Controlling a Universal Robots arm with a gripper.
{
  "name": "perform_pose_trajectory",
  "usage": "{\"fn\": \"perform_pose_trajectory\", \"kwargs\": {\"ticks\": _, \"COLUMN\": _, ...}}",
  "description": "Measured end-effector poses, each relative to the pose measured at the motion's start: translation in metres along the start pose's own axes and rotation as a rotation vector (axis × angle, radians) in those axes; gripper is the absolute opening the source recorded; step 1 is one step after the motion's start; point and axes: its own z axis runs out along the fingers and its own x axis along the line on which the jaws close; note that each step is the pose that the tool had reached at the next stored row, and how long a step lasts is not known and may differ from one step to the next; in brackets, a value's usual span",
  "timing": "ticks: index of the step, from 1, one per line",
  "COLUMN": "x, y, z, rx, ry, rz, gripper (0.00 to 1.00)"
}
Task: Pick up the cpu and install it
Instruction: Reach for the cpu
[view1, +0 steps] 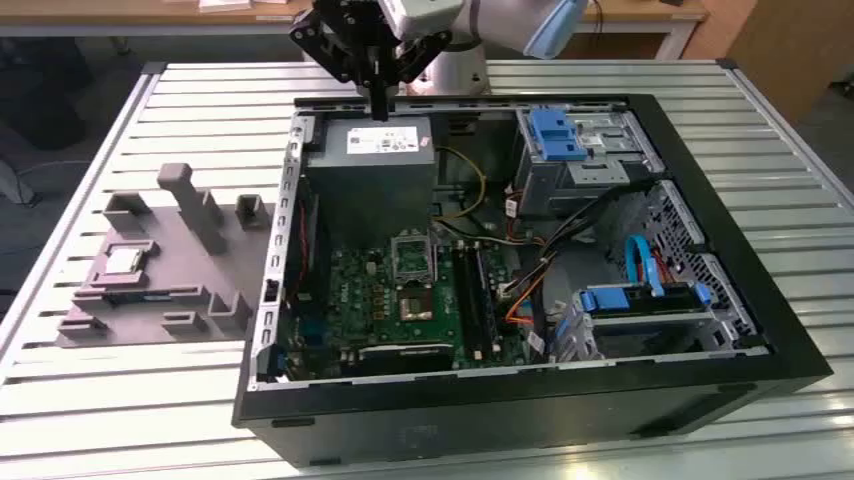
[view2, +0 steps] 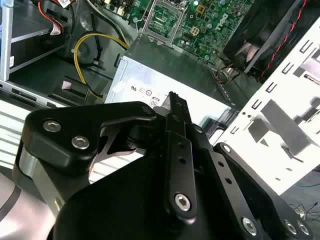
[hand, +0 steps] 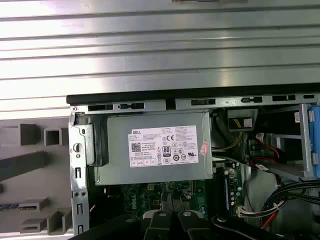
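Empty gripper (view1: 383, 110), pinched closed, hovers above the power supply (view1: 374, 170).
Descending closed onto the distant cpu (view1: 124, 262) could knock it askew.

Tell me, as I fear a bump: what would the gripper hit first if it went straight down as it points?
Probably the grey power supply box, near its white label. In the exterior view the gripper points down right above it; depth is unclear, so the case's back wall cannot be ruled out.
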Motion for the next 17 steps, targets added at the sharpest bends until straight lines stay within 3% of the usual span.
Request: {"fn": "perform_pose_trajectory", "kwargs": {"ticks": 17, "x": 0.0037, "y": -0.0003, "z": -0.0001, "rx": 0.0000, "ry": 0.0000, "rz": 0.000, "gripper": 0.11}}
